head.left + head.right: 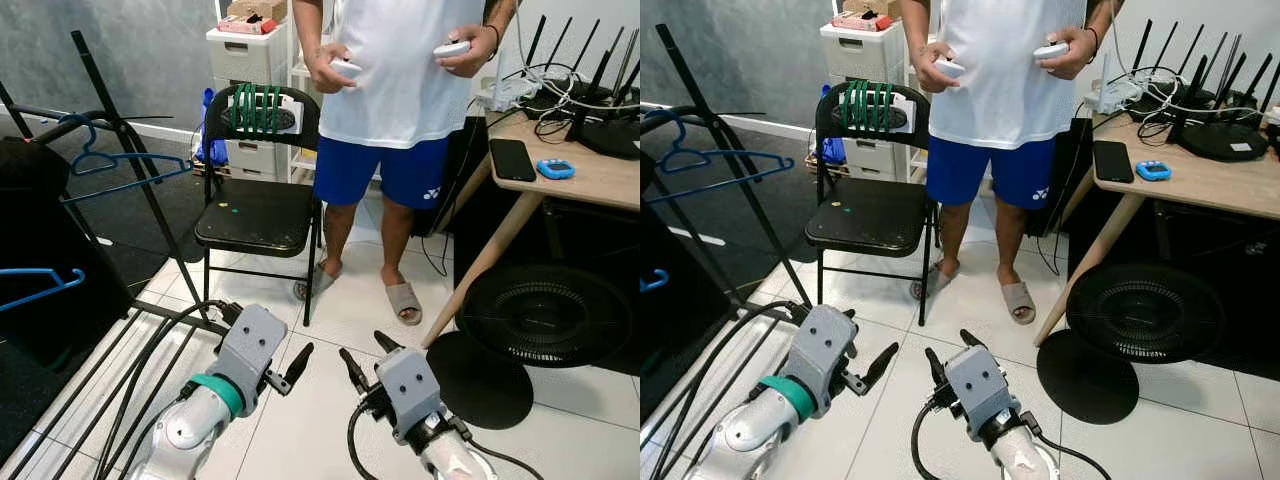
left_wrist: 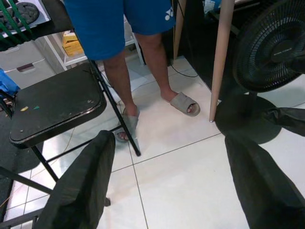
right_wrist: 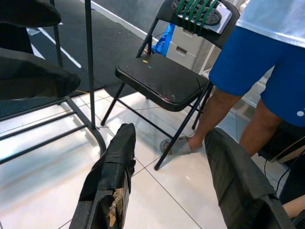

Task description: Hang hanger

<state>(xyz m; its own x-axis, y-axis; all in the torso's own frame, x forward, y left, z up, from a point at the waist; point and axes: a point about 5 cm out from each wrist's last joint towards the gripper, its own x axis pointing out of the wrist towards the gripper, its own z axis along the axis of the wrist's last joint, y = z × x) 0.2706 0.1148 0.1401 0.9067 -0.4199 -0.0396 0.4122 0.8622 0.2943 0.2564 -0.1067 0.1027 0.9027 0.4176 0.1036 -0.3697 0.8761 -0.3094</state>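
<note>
Green cord is wound around the backrest of a black folding chair (image 1: 255, 215) straight ahead. At the left stands a black clothes rack (image 1: 150, 200) with a blue hanger (image 1: 120, 165) on it and another blue hanger (image 1: 40, 285) lower down. My left gripper (image 2: 169, 186) is held low over the white tiles in front of the chair, open and empty. My right gripper (image 1: 363, 345) is beside it, also open and empty. The green cord (image 3: 195, 9) also appears in the right wrist view.
A person (image 1: 400, 70) holding two white controllers stands just right of the chair. A wooden desk (image 1: 590, 180) with a phone and routers is at the right, with a black fan (image 1: 545, 315) on the floor under it. White drawers (image 1: 250, 50) stand behind the chair.
</note>
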